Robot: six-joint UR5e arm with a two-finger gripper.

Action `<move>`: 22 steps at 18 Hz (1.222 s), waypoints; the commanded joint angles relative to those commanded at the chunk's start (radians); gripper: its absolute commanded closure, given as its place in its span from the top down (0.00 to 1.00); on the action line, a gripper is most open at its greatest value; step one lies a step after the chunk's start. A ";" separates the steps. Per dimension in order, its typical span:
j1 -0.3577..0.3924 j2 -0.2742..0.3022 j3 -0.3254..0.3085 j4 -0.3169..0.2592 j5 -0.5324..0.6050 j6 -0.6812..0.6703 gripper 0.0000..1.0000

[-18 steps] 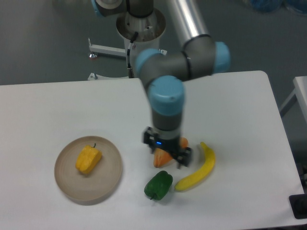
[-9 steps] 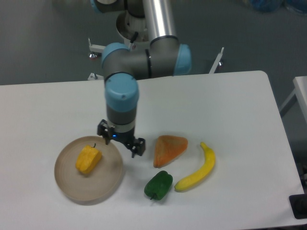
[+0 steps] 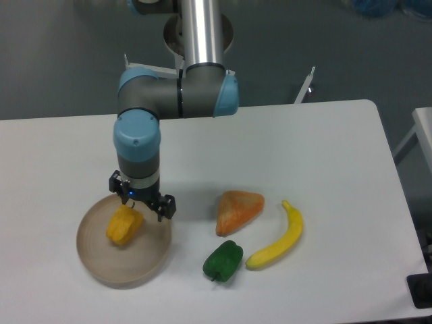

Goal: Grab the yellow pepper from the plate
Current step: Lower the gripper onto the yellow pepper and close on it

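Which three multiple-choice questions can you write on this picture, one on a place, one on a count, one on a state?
1. Where does the yellow pepper lie?
A. on the plate
B. beside the banana
C. on the floor

2. How many food items lie on the table off the plate?
A. one
B. three
C. five

3. How are the gripper fingers?
A. shut on the green pepper
B. spread above the yellow pepper
C. out of view

Answers:
1 A, it rests inside the rim.
2 B, orange wedge, green pepper, banana.
3 B, the fingers stand apart over it.
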 joint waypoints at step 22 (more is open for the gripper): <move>-0.057 -0.052 0.002 0.060 0.012 -0.026 0.39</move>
